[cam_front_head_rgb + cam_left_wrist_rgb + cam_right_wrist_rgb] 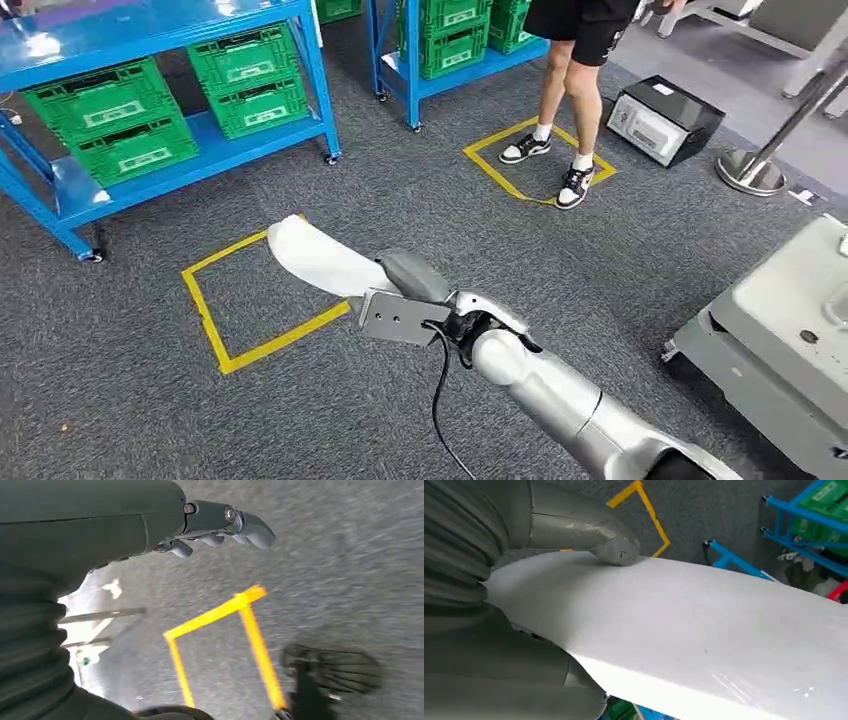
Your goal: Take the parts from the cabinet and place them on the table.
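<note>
Grey carpet [420, 200] runs out in every direction below me, with wide open floor ahead and to the near left. My right hand [415, 290] reaches out over it, holding a white curved part [315, 255]; my thumb [616, 550] is pressed down on its top face and the part sits clamped against my palm, with my other fingers hidden beneath it. The part's far end hangs over the far corner of a yellow tape square [215, 330] on the floor, well above the carpet. In my right wrist view the white part stretches away from my hand, its long edge clean and unbroken.

Far left stands a blue shelf rack [300, 60] on wheels, loaded with green crates [245, 75]. A second blue rack [410, 70] with more green crates stands further right. Between the racks and me the carpet is open.

A person's legs [570, 90] stand inside another yellow tape square [500, 165], well ahead of my hand and a little to its right. Just beyond them sits a black box [665, 120], then a round metal post base [750, 175]. A grey wheeled base [780, 330] edges in on the near right, well apart from my arm.

My left hand [220, 525] hangs over the carpet, holding nothing, its fingers loosely curled and slightly apart.
</note>
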